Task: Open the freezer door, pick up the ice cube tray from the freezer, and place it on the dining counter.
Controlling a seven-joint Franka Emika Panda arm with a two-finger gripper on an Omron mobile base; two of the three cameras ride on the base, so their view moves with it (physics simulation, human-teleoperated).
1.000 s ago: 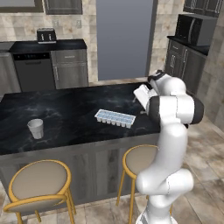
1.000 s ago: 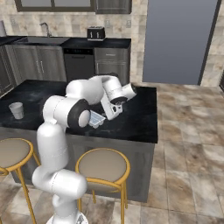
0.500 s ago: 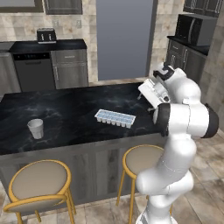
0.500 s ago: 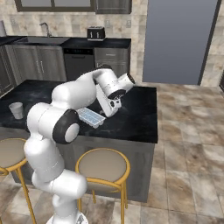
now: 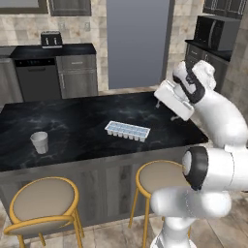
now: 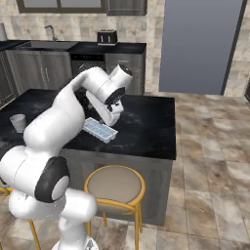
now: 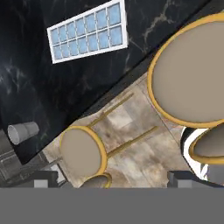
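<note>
From the left base camera we see the tray (image 5: 127,130) lying flat on the black marble table (image 5: 72,126), well apart from the white cup (image 5: 39,142); our claw (image 5: 167,110) hangs above the table's right end, clear of the tray, holding nothing. The freezer is out of view, but the tray lying on the table is a sign, we judge, that delivery is done. From the right base camera the tray (image 6: 99,130) sits near the table's front edge (image 6: 146,151), above a stool (image 6: 115,186), with our arm arched over it. Looking down from the hand, the tray (image 7: 87,32) lies near the table edge, two stools (image 7: 82,151) below on the tiled floor, and our fingertips (image 7: 41,178) stand wide apart and empty.
</note>
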